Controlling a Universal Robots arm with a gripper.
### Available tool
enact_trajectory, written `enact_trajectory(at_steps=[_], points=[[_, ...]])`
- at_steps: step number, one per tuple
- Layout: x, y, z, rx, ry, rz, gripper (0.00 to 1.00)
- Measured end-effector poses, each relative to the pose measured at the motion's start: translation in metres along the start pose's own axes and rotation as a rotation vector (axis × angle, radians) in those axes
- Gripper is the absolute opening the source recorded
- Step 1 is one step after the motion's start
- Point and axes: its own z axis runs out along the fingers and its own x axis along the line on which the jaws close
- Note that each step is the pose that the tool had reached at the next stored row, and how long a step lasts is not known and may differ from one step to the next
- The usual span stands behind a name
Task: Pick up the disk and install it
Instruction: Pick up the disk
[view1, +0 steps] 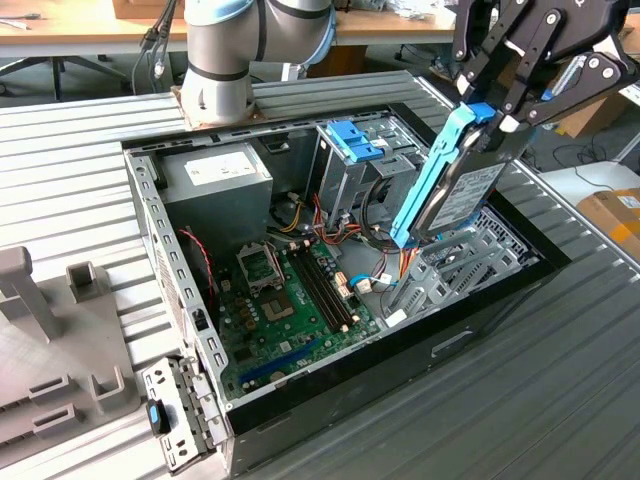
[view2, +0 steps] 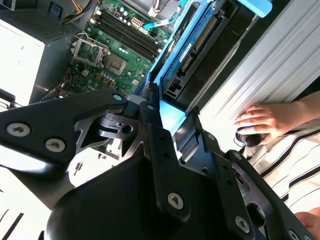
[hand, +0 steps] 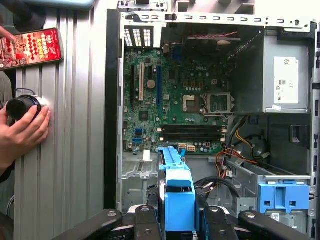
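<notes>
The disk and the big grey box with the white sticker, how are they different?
The disk hangs tilted on edge in the claw over the computer case; the grey box sits flat in a corner inside it. The disk is thin and smaller; the grey box is thick and bigger. The disk has blue rails; the grey box has none. Both are grey metal with a white label.

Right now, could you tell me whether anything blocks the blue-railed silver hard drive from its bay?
Nothing solid shows. The gripper holds the blue-railed disk tilted above the grey metal bay; orange and black cables lie near its lower end.
</notes>
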Motion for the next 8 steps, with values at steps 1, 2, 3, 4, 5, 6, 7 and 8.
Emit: enact_trajectory(at_steps=[1,2,3,4,5,6,7,8], points=[[0.0008,0.0001,0.0001,0.0000,-0.0001,0.000,0.36],[0.0012,-0.0107,0.0011,0.0000,0.0014,0.000,0.36],[0.0015,-0.0251,0.0012,0.0000,0.0017,0.000,0.36],[0.0026,-0.0389,0.0024,0.0000,0.0018,0.000,0.36],[0.0121,-0.0388,0.0027,0.0000,0.0016,0.000,0.36],[0.0122,-0.0389,0.0052,0.0000,0.0015,0.000,0.36],[0.0135,-0.0388,0.0052,0.0000,0.0011,0.000,0.36],[0.0151,-0.0382,0.0052,0.0004,0.0000,0.000,0.36]])
